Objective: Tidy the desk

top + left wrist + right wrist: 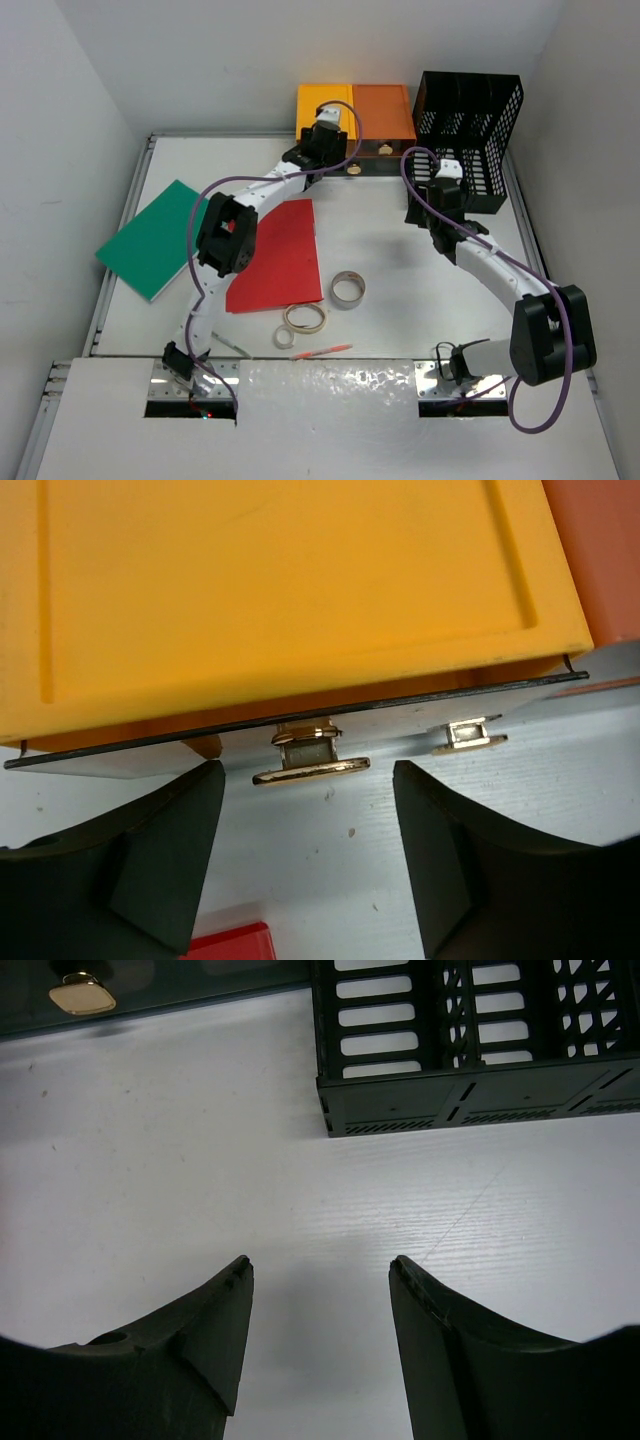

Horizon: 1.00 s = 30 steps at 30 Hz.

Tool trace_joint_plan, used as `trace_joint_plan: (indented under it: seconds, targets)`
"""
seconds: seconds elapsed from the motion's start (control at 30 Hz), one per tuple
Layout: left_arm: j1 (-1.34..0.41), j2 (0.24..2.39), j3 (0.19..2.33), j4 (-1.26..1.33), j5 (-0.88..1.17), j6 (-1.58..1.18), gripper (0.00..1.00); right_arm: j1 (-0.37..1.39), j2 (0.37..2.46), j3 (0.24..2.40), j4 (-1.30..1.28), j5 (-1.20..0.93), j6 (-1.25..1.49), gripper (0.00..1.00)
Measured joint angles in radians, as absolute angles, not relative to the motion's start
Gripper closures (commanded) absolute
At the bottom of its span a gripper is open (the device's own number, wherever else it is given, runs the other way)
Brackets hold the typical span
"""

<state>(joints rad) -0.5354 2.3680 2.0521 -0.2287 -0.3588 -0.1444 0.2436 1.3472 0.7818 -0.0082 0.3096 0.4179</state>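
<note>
While the worktop [400, 250] spreads across the overhead view from the arm bases to the far wall, its loose things lie scattered, so we judge the tidying hardly started. A green folder [150, 240] sits by the left edge. A red folder [280, 255] lies near the middle, partly under the left arm [250, 205]. Toward the front lie a grey tape roll [348, 288], a tan tape roll [305, 318], a smaller ring [284, 337] and an orange pen [322, 351]. At the far edge stand an orange-and-yellow drawer unit [355, 115] and a black mesh rack [470, 120]; we see nothing filed in the rack. The left arm reaches to the drawer unit, and the right arm [480, 255] bends toward the rack.

From the left wrist, the left tool [308, 775] stands wide, one finger on each side of a brass handle [310, 765], apart from it and holding nothing. The unit's yellow top fills the upper view, and a second handle [468, 737] shows to the right. The drawer looks slightly open, so opening it further seems the step in hand.

From the right wrist, the right tool [320, 1270] is likewise spread and empty above bare worktop, with the rack's base ahead at upper right. By our reading, both folders, the tape rolls, the ring and the pen all remain to be put away.
</note>
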Motion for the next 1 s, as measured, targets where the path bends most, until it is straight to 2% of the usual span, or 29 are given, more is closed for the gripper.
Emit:
trace_joint_plan:
  seconds: [0.27, 0.43, 0.47, 0.53, 0.6, 0.87, 1.0]
  targets:
    - [-0.535, 2.377, 2.061, -0.191, -0.413, -0.138, 0.44, 0.244, 1.347, 0.782, -0.008, 0.310, 0.399, 0.45]
    - [-0.537, 2.387, 2.078, -0.179, -0.408, -0.136, 0.68, 0.244, 1.347, 0.780, -0.008, 0.310, 0.390, 0.45]
    - [-0.538, 2.392, 2.082, -0.179, -0.410, -0.132, 0.76, 0.244, 1.347, 0.778, -0.009, 0.310, 0.389, 0.45]
    - [-0.537, 2.392, 2.082, -0.179, -0.409, -0.132, 0.85, 0.244, 1.347, 0.777, -0.009, 0.310, 0.385, 0.45]
    - [-0.537, 2.392, 2.082, -0.179, -0.408, -0.132, 0.99, 0.244, 1.347, 0.775, -0.009, 0.310, 0.384, 0.45]
    - [-0.537, 2.383, 2.076, -0.196, -0.389, -0.140, 1.00, 0.244, 1.346, 0.762, -0.012, 0.302, 0.384, 0.45]
    - [-0.538, 2.319, 1.995, -0.212, -0.363, -0.142, 1.00, 0.244, 1.346, 0.762, -0.012, 0.267, 0.384, 0.45]
